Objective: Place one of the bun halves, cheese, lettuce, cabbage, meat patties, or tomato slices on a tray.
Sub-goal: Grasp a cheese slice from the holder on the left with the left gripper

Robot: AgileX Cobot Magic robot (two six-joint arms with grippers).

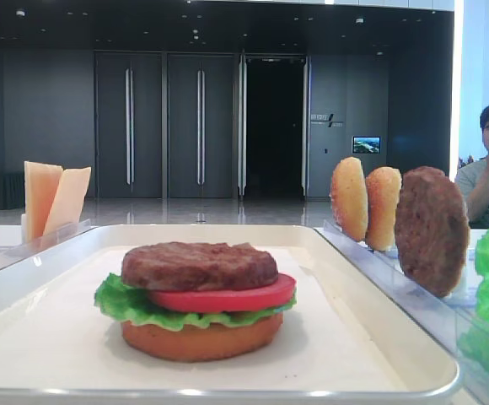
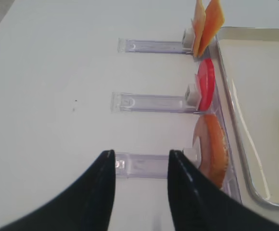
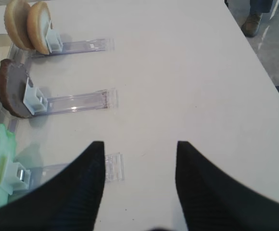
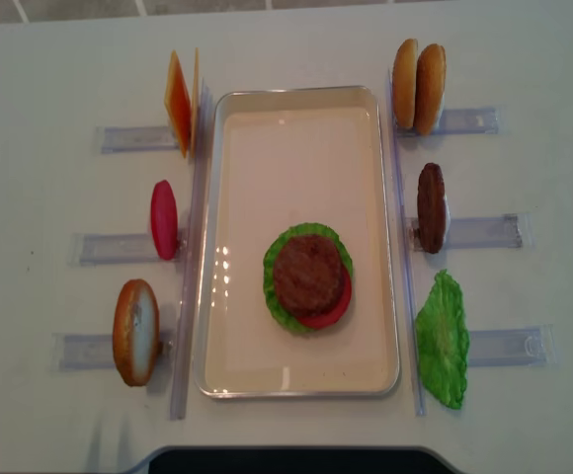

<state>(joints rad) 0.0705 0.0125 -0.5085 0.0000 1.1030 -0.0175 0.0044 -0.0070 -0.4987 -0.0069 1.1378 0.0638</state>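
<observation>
Both tools (image 2: 140, 166) (image 3: 139, 159) agape, empty; rough brown patty (image 4: 309, 274) atop stack on white tray (image 4: 296, 387).

1. The left hand (image 2: 140, 190) has its two black fingers apart and holds nothing.
2. The right hand (image 3: 139, 185) is spread wide too, holding nothing, above the tabletop (image 3: 187, 72).

Large white rectangular tray with raised rim (image 4: 210, 247): one. Golden-orange round bun halves (image 4: 136, 331): four. Dark-brown grainy meat patties (image 4: 431, 207): two. Glossy red tomato slices (image 4: 164, 219): two. Pale yellow-orange square cheese slices (image 4: 178, 103): two. Ruffled green lettuce pieces (image 4: 443, 341): two. Clear plastic racks (image 4: 109, 247): six.
</observation>
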